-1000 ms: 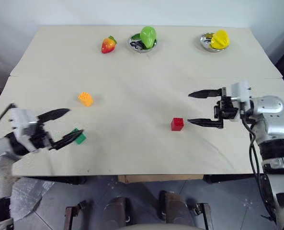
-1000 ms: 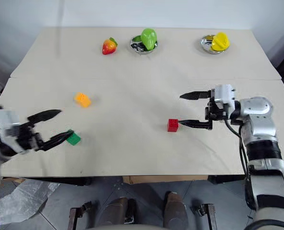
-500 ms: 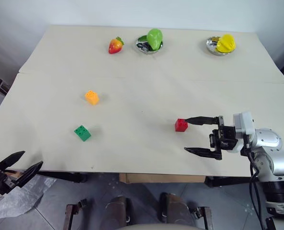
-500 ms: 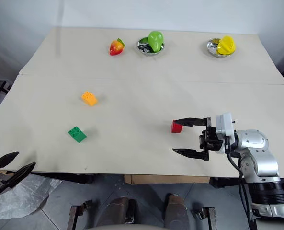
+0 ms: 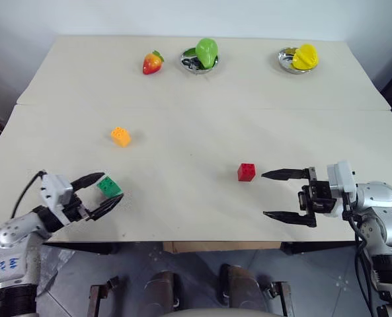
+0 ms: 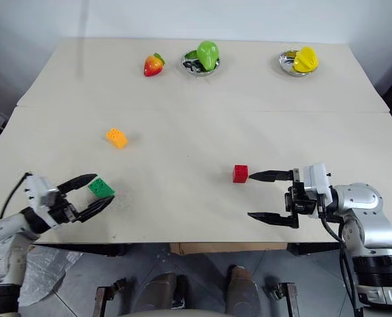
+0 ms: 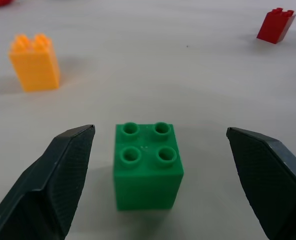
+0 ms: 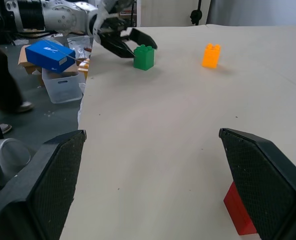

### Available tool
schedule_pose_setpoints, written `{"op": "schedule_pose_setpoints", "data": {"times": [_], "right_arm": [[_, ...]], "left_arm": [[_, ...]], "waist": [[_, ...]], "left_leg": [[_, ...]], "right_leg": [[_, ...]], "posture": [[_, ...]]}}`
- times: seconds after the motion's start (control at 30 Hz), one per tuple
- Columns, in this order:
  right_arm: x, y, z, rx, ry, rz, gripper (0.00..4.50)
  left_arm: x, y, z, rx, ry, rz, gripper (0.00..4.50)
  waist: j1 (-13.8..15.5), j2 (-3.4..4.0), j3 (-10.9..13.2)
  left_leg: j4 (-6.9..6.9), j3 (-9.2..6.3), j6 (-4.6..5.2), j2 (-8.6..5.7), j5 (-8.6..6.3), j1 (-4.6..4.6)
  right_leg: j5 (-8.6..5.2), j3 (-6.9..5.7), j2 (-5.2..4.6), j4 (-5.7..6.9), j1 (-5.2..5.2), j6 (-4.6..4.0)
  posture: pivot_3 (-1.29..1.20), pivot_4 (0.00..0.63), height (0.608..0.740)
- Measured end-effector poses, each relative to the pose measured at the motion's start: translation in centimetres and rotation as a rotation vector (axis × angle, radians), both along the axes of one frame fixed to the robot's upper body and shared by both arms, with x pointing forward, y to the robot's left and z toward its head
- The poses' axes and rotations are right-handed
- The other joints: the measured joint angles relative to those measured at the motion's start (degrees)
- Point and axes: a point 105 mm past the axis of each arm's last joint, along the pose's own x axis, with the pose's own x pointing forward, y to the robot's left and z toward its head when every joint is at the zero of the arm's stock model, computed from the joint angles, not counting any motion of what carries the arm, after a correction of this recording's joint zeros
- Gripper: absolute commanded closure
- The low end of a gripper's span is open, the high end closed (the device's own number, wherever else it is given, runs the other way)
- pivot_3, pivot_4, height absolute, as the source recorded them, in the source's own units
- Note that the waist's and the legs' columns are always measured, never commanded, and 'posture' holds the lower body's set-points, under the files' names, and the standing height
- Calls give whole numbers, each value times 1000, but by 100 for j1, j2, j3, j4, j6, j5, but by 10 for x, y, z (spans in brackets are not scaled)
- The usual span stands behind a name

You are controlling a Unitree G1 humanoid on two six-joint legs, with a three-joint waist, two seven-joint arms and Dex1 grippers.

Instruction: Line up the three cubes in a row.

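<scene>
Left pincer (image 7: 157, 165): spread wide, straddling green cube (image 7: 147, 164) for pickup.
Right pincer (image 5: 283, 195): released beside red cube (image 5: 246, 172).

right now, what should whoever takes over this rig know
Left gripper: open, straddling the green cube, fingers clear of it on both sides.
Right gripper: open, holding nothing, just right of the red cube.
Orange-yellow cube: alone, farther back on the table.
Done: nothing lined up; the cubes sit spread apart.
Left: probably close on green, then bring all three into one row.
</scene>
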Motion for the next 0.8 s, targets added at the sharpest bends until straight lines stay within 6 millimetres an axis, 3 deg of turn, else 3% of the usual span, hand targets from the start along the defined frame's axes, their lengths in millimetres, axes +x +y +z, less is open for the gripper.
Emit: {"op": "schedule_pose_setpoints", "data": {"times": [0.27, 0.37, 0.43, 0.53, 0.6, 0.7, 0.73, 0.8], "right_arm": [[-5, 0, -8, -4, 20, -27, 0], [-6, -3, -9, -1, 19, -56, 0], [-7, -7, -9, -1, 18, -80, 0], [-10, -13, -8, -6, 12, -113, 0], [-12, -22, -7, -9, 11, -155, 0], [-17, -32, -10, -9, 21, -215, 0], [-18, -33, -10, -10, 17, -226, 0], [-20, -36, -10, -10, 15, -248, 0]], "left_arm": [[9, 1, -8, 20, 22, 45, 3005], [8, 1, -6, 71, 34, 10, 2987], [11, -9, -3, 105, 40, -68, 2987], [23, -38, 15, 109, 9, -222, 2987], [35, -74, 39, 129, -54, -400, 2987], [62, -147, 71, 160, -165, -658, 2987], [67, -168, 72, 179, -171, -719, 2987], [74, -191, 61, 217, -141, -786, 2987]], "waist": [[59, -1, 0], [69, -1, -1], [96, -1, 0], [162, -1, 0], [236, -1, -1], [373, 2, -4], [364, 0, -8], [257, 0, -11]], "left_leg": [[2, 0, 2, -1, 0, 0], [2, -1, 2, -2, 0, 0], [3, -3, 3, -3, 0, -1], [5, -3, 4, -5, 1, -2], [10, -8, 8, -12, 3, -5], [27, 19, 18, -60, 9, -16], [26, 24, 21, -62, 7, -16], [12, 31, 27, -61, 3, -12]], "right_leg": [[1, 2, -3, -1, 1, 1], [1, 2, -4, -2, 2, 1], [1, 0, -4, -2, 2, 2], [2, 2, -4, -1, 3, 4], [4, 0, -4, 0, 6, 6], [11, -12, -2, -10, 22, 18], [17, -10, -2, -28, 30, 29], [19, -10, -1, -50, 31, 34]], "posture": [[0, 150, 740], [0, 150, 740], [0, 150, 740], [0, 150, 740], [0, 150, 740], [0, 150, 740], [0, 150, 740], [0, 150, 740]]}}
